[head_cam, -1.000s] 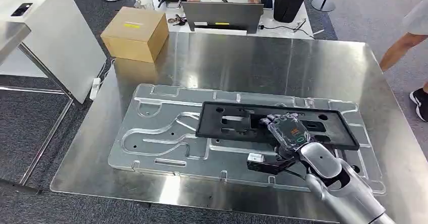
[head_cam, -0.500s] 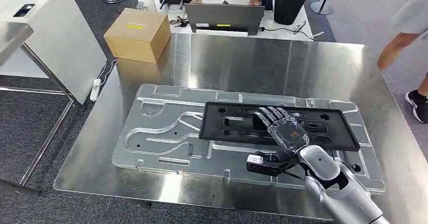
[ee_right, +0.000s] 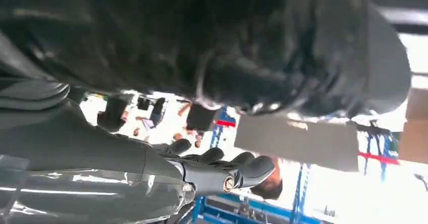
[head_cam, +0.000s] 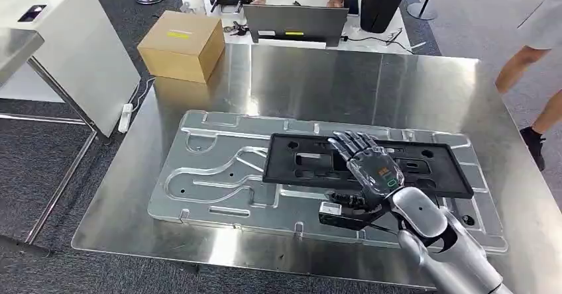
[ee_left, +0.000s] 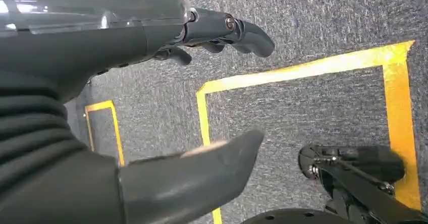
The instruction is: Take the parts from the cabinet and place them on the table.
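Nearest, at five o'clock: silver right hand, fingers spread flat, empty, over the flat black rectangular plastic frame part. Lying on the large pressed silver metal panel atop the steel table, long axis running nine to three o'clock. Left hand hanging above grey carpet, fingers apart, empty. Farther, at eleven o'clock: brown cardboard box.

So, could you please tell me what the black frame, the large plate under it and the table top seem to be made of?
Black frame: probably moulded plastic, matte, no glare.
Large plate: likely pressed aluminium or steel, dull silver with stamped channels.
Table top: looks like brushed stainless steel, showing blurred reflections, including the cardboard box.
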Tool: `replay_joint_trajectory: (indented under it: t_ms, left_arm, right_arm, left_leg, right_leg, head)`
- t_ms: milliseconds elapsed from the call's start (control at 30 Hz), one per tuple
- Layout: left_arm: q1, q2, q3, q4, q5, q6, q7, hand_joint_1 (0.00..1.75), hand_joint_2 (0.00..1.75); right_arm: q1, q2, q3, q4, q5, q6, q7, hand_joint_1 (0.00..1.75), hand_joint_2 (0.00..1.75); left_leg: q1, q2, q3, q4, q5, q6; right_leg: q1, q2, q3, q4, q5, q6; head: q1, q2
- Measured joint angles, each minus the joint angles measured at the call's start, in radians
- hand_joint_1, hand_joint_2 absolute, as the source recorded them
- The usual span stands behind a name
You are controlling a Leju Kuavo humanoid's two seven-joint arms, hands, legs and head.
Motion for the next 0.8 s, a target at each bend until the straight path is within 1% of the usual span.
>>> replay_joint_trajectory:
  t_ms: [100,133,167,200,233,267,300,333,367,400,433,467,533,567,600,633,700,733,767,800]
  left_arm:
    - [0.001,0.0,0.0,0.0,-0.007,0.0,0.001,0.0,0.0]
    - [0.001,0.0,0.0,0.0,-0.009,0.0,-0.001,0.0,0.0]
    - [0.001,0.0,0.0,0.0,-0.011,0.002,-0.003,0.0,0.0]
    - [0.001,0.0,-0.001,0.0,-0.016,0.002,-0.005,0.0,0.0]
    - [0.0,-0.001,-0.001,0.0,-0.019,0.002,-0.006,0.0,0.0]
    - [0.0,-0.001,-0.001,0.0,-0.021,0.002,-0.008,0.0,0.0]
    - [0.0,-0.001,-0.001,0.0,-0.027,0.002,-0.011,0.0,0.0]
    - [0.0,-0.001,-0.001,0.0,-0.031,0.002,-0.013,0.0,0.0]
    - [0.0,-0.001,0.0,0.001,-0.039,0.002,-0.015,0.0,0.0]
    - [0.0,-0.001,0.0,0.001,-0.042,0.002,-0.016,0.0,0.0]
    - [0.0,-0.001,0.0,0.002,-0.044,0.002,-0.017,0.0,0.0]
    - [-0.001,-0.001,0.0,0.002,-0.047,0.002,-0.018,0.0,0.0]
    - [-0.001,-0.001,0.0,0.002,-0.049,0.002,-0.019,0.0,0.0]
    - [-0.002,0.0,0.0,0.002,-0.05,0.002,-0.02,0.0,0.0]
    - [-0.003,0.0,0.002,0.002,-0.052,0.002,-0.02,0.0,0.0]
    - [-0.002,0.0,0.002,0.002,-0.052,0.002,-0.021,0.0,0.0]
    - [-0.002,0.0,0.002,0.002,-0.053,0.002,-0.021,0.0,0.0]
    - [-0.001,0.0,0.002,0.003,-0.053,0.002,-0.021,0.0,0.0]
    - [-0.002,0.0,0.002,0.003,-0.053,0.002,-0.021,0.0,0.0]
    - [-0.003,0.0,0.002,0.003,-0.056,0.002,-0.022,0.0,0.0]
  right_arm:
    - [0.005,0.0,0.0,-0.05,-0.019,-0.006,-0.02,0.0,0.0]
    - [0.007,0.0,0.001,-0.068,-0.021,-0.008,-0.023,0.0,0.0]
    - [0.008,0.001,0.002,-0.089,-0.021,-0.01,-0.024,0.0,0.0]
    - [0.009,0.0,0.003,-0.108,-0.021,-0.011,-0.024,0.0,0.0]
    - [0.01,0.0,0.004,-0.123,-0.022,-0.013,-0.024,0.0,0.0]
    - [0.009,0.0,0.006,-0.133,-0.025,-0.014,-0.029,0.0,0.0]
    - [0.01,0.0,0.007,-0.144,-0.027,-0.015,-0.03,0.0,0.0]
    - [0.015,0.0,0.008,-0.153,-0.03,-0.016,-0.03,0.0,0.0]
    - [0.023,0.0,0.009,-0.164,-0.033,-0.02,-0.03,0.0,0.0]
    - [0.029,0.0,0.01,-0.17,-0.035,-0.024,-0.03,0.0,0.0]
    - [0.034,-0.001,0.011,-0.178,-0.037,-0.029,-0.03,0.0,0.0]
    - [0.036,-0.002,0.011,-0.186,-0.037,-0.032,-0.03,0.0,0.0]
    - [0.036,-0.004,0.012,-0.198,-0.037,-0.035,-0.03,0.0,0.0]
    - [0.036,-0.005,0.012,-0.202,-0.038,-0.038,-0.029,0.0,0.0]
    - [0.039,-0.006,0.013,-0.208,-0.038,-0.041,-0.028,0.0,0.0]
    - [0.042,-0.008,0.013,-0.212,-0.038,-0.042,-0.027,0.0,0.0]
    - [0.043,-0.008,0.013,-0.216,-0.038,-0.044,-0.026,0.0,0.0]
    - [0.044,-0.008,0.014,-0.219,-0.038,-0.045,-0.027,0.0,0.0]
    - [0.044,-0.008,0.014,-0.222,-0.038,-0.047,-0.027,0.0,0.0]
    - [0.044,-0.008,0.013,-0.224,-0.038,-0.05,-0.027,0.0,0.0]
  left_leg:
    - [0.0,0.0,0.0,0.0,0.0,0.0]
    - [-0.006,0.0,-0.003,0.01,-0.003,0.006]
    - [-0.007,0.0,-0.001,0.002,0.002,0.014]
    - [-0.006,0.001,0.009,-0.016,0.023,0.021]
    - [0.008,0.009,0.021,-0.045,0.039,0.024]
    - [0.008,0.009,0.024,-0.059,0.049,0.03]
    - [0.009,0.01,0.022,-0.06,0.053,0.032]
    - [0.009,0.011,0.018,-0.058,0.053,0.031]
    - [0.009,0.012,0.012,-0.053,0.052,0.031]
    - [0.01,0.012,0.008,-0.048,0.052,0.03]
    - [0.012,0.011,0.002,-0.04,0.05,0.028]
    - [0.016,0.011,-0.004,-0.03,0.047,0.023]
    - [0.025,0.01,-0.018,0.0,0.036,0.007]
    - [0.023,0.008,-0.029,0.013,0.029,-0.004]
    - [0.02,0.007,-0.035,0.027,0.026,-0.011]
    - [0.019,0.007,-0.038,0.026,0.029,-0.016]
    - [0.023,0.007,-0.041,0.023,0.037,-0.029]
    - [0.025,0.006,-0.048,0.025,0.036,-0.034]
    - [0.027,0.009,-0.054,0.044,0.008,-0.039]
    - [0.027,0.01,-0.071,0.086,-0.036,-0.042]
  right_leg:
    - [0.0,0.0,0.0,0.0,0.0,0.0]
    - [-0.007,0.0,0.001,-0.008,0.006,0.009]
    - [-0.007,0.0,0.002,-0.012,0.009,0.015]
    - [-0.002,0.001,0.007,-0.02,0.022,0.021]
    - [-0.002,0.001,0.008,-0.02,0.007,0.022]
    - [-0.001,-0.001,0.0,-0.002,-0.015,0.025]
    - [-0.003,0.0,-0.026,0.059,-0.057,0.026]
    - [-0.006,-0.001,-0.058,0.136,-0.095,0.03]
    - [-0.012,-0.001,-0.096,0.227,-0.13,0.036]
    - [-0.016,-0.001,-0.111,0.264,-0.137,0.04]
    - [-0.021,-0.001,-0.106,0.261,-0.121,0.046]
    - [-0.027,-0.002,-0.078,0.211,-0.089,0.052]
    - [-0.039,-0.007,0.017,0.042,-0.016,0.065]
    - [-0.032,0.0,0.028,0.017,-0.043,0.062]
    - [-0.029,0.006,0.02,0.013,-0.03,0.047]
    - [-0.03,0.005,0.015,0.019,-0.028,0.04]
    - [-0.024,0.005,0.009,0.022,-0.02,0.026]
    - [-0.028,0.004,0.007,0.016,-0.014,0.015]
    - [-0.03,-0.002,0.0,0.013,-0.006,0.004]
    - [-0.03,-0.003,-0.009,0.013,0.001,-0.004]
  head:
    - [0.0,0.0]
    - [0.0,0.0]
    - [0.0,0.0]
    - [0.0,0.0]
    - [0.0,0.0]
    - [0.001,0.0]
    - [0.0,0.0]
    - [0.001,0.0]
    - [0.0,0.0]
    - [0.001,0.0]
    - [0.0,0.0]
    - [0.0,0.0]
    - [0.001,0.0]
    - [0.001,0.0]
    - [0.0,0.0]
    - [-0.001,0.0]
    - [0.0,0.0]
    - [0.0,0.0]
    - [0.0,0.0]
    - [-0.001,0.0]
